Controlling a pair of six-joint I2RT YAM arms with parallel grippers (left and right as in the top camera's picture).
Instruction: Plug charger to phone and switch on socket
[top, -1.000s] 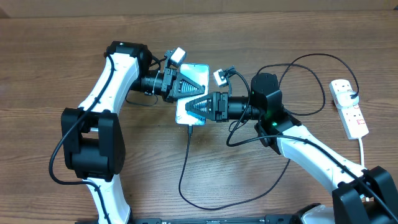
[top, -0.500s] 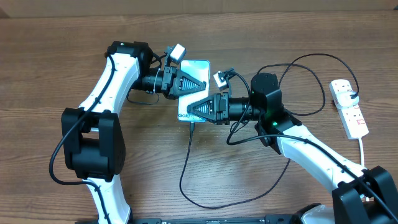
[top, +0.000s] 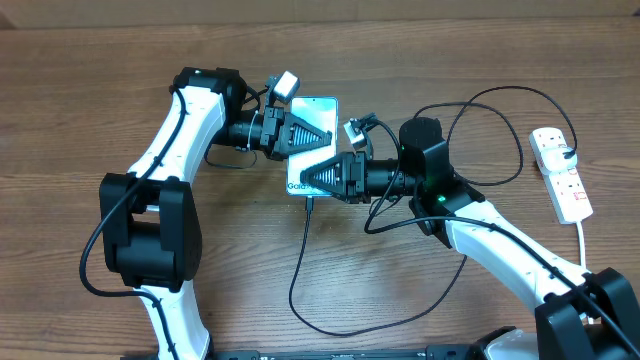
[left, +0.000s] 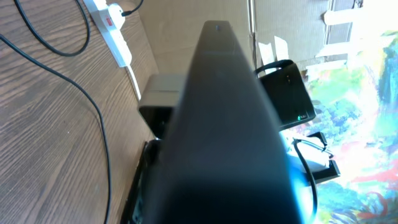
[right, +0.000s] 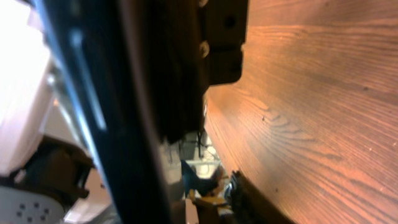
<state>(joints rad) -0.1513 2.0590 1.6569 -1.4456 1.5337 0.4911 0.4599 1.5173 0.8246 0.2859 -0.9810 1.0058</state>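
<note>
The phone (top: 318, 108) has a light-blue screen and is held off the table, my left gripper (top: 325, 133) shut on its middle. In the left wrist view my gripper's own finger shows as a large dark wedge. My right gripper (top: 318, 178) reaches in from the right over the phone's lower end, its jaws apart. One finger (right: 249, 196) shows near the wood, apart from a dark slab on the left. The charger (top: 297, 270) is a thin black cable that meets the phone's lower edge and loops down across the table. The socket (top: 563, 175) lies at the far right.
The white power strip (left: 112, 25) and a run of the black cable (left: 74, 81) also show in the left wrist view. The right arm's wrist (top: 430, 150) sits close behind its gripper, with more black cable curving above it. A white cord (top: 585, 245) leaves the strip.
The right gripper has barely moved and still covers part of the white text at the phone's lower end. The left gripper has kept hold of the phone.
</note>
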